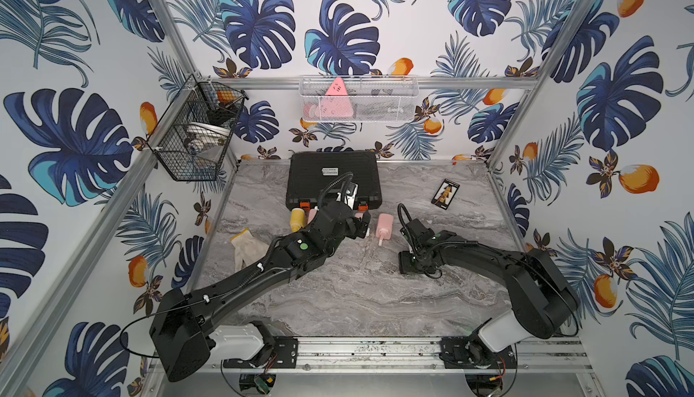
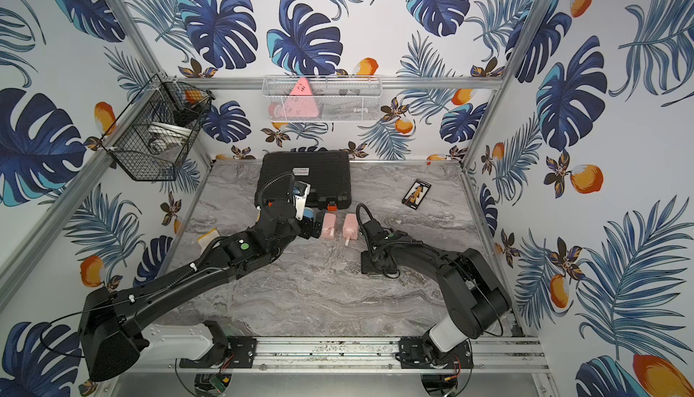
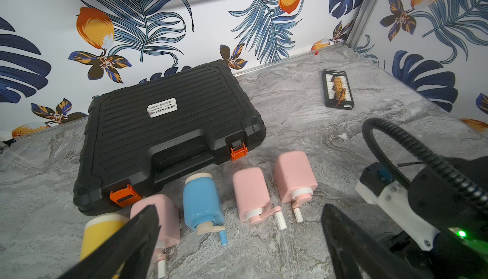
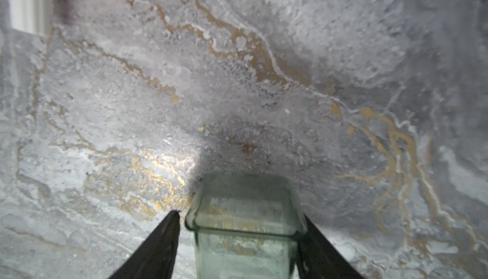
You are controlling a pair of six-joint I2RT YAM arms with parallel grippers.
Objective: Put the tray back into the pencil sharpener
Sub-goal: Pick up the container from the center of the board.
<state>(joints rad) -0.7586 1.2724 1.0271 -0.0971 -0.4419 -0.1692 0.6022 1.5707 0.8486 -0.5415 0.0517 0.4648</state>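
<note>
A clear, box-shaped tray (image 4: pixel 245 227) lies on the marble table between the fingers of my right gripper (image 4: pixel 239 215). One finger touches its side and a narrow gap shows at the other, so the jaws are open around it. In both top views the right gripper (image 1: pixel 408 263) points down at the table and hides the tray. Several pencil sharpeners lie in a row in front of the case: yellow (image 3: pixel 101 231), pink (image 3: pixel 165 211), blue (image 3: pixel 200 206), pink (image 3: pixel 250 193) and pink (image 3: pixel 293 177). My left gripper (image 3: pixel 241 227) hovers wide open over them, holding nothing.
A black tool case (image 1: pixel 334 177) with orange latches lies at the back. A white glove (image 1: pixel 246 248) is on the left, and a small black board (image 1: pixel 445 193) at the back right. A black wire basket (image 1: pixel 195 139) and a white one (image 1: pixel 358 100) hang on the walls.
</note>
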